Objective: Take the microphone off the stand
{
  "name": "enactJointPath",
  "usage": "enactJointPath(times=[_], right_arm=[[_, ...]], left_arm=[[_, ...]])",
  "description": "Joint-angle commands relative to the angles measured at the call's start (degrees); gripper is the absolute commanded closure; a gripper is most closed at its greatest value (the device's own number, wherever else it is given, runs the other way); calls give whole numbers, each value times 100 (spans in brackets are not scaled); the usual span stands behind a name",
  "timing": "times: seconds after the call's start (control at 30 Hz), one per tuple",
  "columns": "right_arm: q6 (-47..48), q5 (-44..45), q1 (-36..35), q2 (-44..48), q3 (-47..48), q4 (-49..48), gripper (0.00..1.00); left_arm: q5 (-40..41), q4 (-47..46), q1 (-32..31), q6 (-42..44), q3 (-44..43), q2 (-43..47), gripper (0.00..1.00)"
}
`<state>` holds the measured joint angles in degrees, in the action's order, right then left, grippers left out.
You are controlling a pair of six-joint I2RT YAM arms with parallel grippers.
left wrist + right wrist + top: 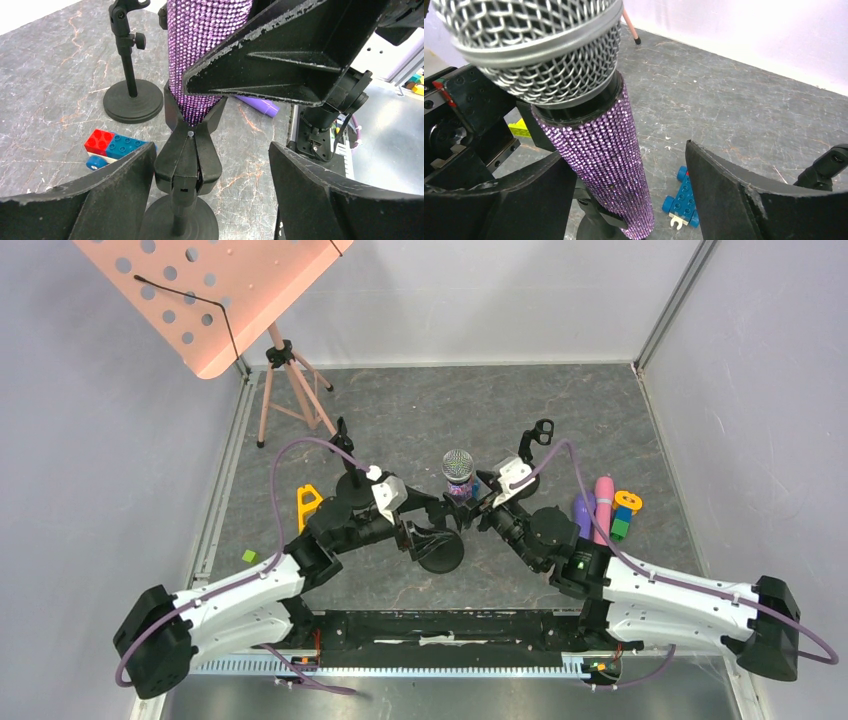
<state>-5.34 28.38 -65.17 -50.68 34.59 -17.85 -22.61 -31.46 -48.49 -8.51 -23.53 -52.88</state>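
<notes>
Standing upright in the clip of its stand (440,552), the microphone (458,468) was near the middle of the table (420,400) in the top view. Its body was covered with purple stones and its head was a silver mesh.

The left gripper (211,150) reached in from 8 o'clock and was low, at the clip of the stand. Its two fingers (125,175) were spread, one on each side of the clip, and a gap of table showed between the clip and the finger at 3 o'clock. It was not grasping anything.

The right gripper (629,152) came in from 4 o'clock and was higher, around the purple body. Its fingers (734,190) were also spread. The microphone was much closer to the finger at 9 o'clock of the right wrist view, and I could not tell if it touched it. On the other side a wide gap was visible, so the grip was not closed.

A second, empty stand (350,475) was at 9 o'clock from the microphone. A small toy car of blocks (684,202) lay on the table just beside the stand's base. A pink music stand (215,290) was at 11 o'clock, well apart.
</notes>
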Motion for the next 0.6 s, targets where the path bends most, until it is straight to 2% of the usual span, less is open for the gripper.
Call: enactJointPath(times=[0.0,0.1,0.2,0.3,0.4,0.57], right_arm=[[96,344,-44,-86,-198,-669,21],[-11,242,-53,-143,-200,-707,29],[-133,177,-115,-162,-214,-753,30],[-243,114,-201,-161,-385,-1064,33],[-439,91,-270,-266,-371,-1143,35],[-658,306,-501,-526,-348,-1499,36]], left_arm=[[3,-509,33,-329,36,-217,14],[134,-574,33,-400,122,-240,21],[319,-737,33,-510,285,-128,30],[438,-733,33,-539,391,72,33],[571,-387,33,-460,391,338,34],[748,-150,33,-449,508,777,23]])
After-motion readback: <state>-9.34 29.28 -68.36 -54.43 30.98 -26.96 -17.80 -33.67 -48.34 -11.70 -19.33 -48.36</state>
